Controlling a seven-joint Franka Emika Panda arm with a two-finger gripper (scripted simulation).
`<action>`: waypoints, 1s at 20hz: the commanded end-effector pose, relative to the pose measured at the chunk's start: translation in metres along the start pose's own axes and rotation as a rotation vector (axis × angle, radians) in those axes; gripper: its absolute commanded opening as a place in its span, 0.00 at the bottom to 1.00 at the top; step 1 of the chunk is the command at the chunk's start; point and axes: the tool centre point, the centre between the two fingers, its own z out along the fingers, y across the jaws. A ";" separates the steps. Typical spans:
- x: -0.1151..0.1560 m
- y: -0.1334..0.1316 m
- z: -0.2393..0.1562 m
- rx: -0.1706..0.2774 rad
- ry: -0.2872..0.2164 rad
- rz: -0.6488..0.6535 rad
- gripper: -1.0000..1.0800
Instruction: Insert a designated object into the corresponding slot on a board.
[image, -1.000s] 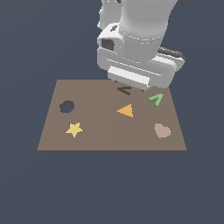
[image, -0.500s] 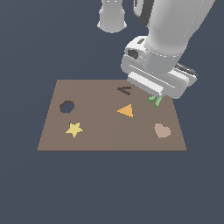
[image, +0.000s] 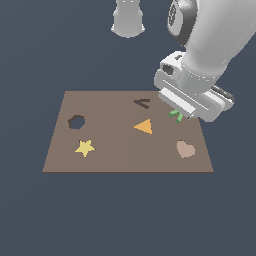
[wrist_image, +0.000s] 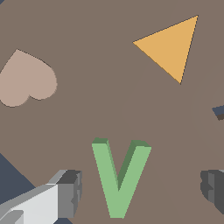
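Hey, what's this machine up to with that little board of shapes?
A single robot arm has lowered its gripper over a small green V-shaped piece lying on the brown board. The fingers stand open on either side, not gripping it. The matching dark V-shaped slot is empty, beyond the orange triangle.

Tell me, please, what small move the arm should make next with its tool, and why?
Probably lower a little further and close on the bright green V-shaped piece. In the wrist view the tool is open with one finger on each side of the piece and gaps remaining, so nothing is gripped yet. The dark brown V-shaped slot on the flat brown board is empty.
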 end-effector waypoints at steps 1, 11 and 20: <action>-0.004 -0.006 0.004 0.000 0.000 0.028 0.96; -0.008 -0.013 0.010 0.000 -0.002 0.058 0.96; -0.008 -0.014 0.029 0.000 -0.002 0.062 0.96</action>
